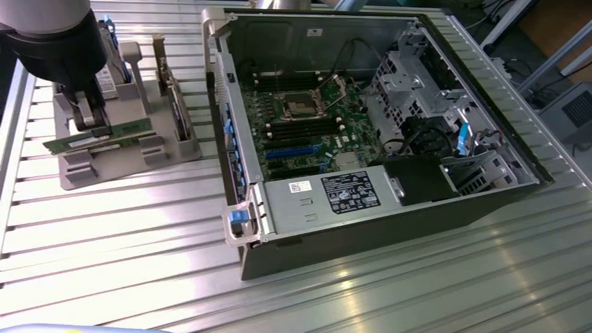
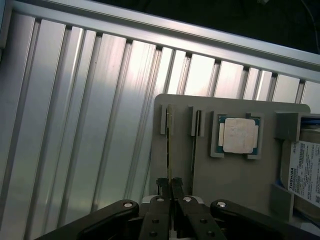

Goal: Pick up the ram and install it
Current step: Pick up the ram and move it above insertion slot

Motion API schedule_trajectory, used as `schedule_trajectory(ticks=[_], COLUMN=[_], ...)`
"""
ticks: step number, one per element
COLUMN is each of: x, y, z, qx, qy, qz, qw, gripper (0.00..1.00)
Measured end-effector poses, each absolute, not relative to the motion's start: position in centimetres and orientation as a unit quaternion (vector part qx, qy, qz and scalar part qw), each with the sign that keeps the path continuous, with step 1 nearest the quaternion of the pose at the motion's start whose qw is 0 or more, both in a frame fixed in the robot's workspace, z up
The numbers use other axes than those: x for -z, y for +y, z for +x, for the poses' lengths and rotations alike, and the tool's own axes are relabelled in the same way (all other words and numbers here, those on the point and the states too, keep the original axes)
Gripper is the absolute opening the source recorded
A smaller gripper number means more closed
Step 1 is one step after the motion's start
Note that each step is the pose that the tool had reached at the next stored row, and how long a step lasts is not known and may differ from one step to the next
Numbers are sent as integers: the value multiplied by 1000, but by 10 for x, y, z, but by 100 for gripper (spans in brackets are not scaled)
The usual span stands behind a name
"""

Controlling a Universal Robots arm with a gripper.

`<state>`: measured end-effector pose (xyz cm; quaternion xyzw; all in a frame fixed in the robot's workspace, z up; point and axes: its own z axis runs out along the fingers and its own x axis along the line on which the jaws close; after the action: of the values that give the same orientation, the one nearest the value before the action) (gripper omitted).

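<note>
Claw [image 2: 170, 184] pressed together on the top edge of the ram [image 2: 169, 150], a thin green stick standing on edge in the gray holder [image 2: 240, 185]. The fingers [image 2: 161, 189] sit either side of the board, squeezing its flat faces. That looks like the only sensible grip, since the stick is too narrow to take any other way. I can't tell whether it has left its slot; the far end looks seated between the holder's small clips.

A second stick [image 2: 195, 145] stands just beside it and parallel, in its own slot and untouched. The gap between the two probably exists so the fingers fit around one without touching the other. Further along the holder, the square silver processor chip [image 2: 239, 135] lies flat in a recess. Past that is the hard drive [image 2: 306, 172] with its white label, at the holder's edge.

In the exterior view the holder sits on the ribbed metal desk [image 1: 370, 291] at the view's left, well apart from the slots it feeds. The open computer case [image 1: 389, 222] lies on its side at the view's right with the motherboard [image 1: 306, 132] facing up, likely so parts drop in from above. The dark memory slots [image 1: 296, 126] beside the processor socket look empty, so install is not done.
</note>
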<state>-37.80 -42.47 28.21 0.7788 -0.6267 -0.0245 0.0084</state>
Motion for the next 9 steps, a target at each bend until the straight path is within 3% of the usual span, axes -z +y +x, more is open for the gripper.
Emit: schedule_trajectory(ticks=[9], x=[-291], y=[-425], z=[-378], qx=[25], qy=[-627], qz=[779], qw=[8], gripper=[13])
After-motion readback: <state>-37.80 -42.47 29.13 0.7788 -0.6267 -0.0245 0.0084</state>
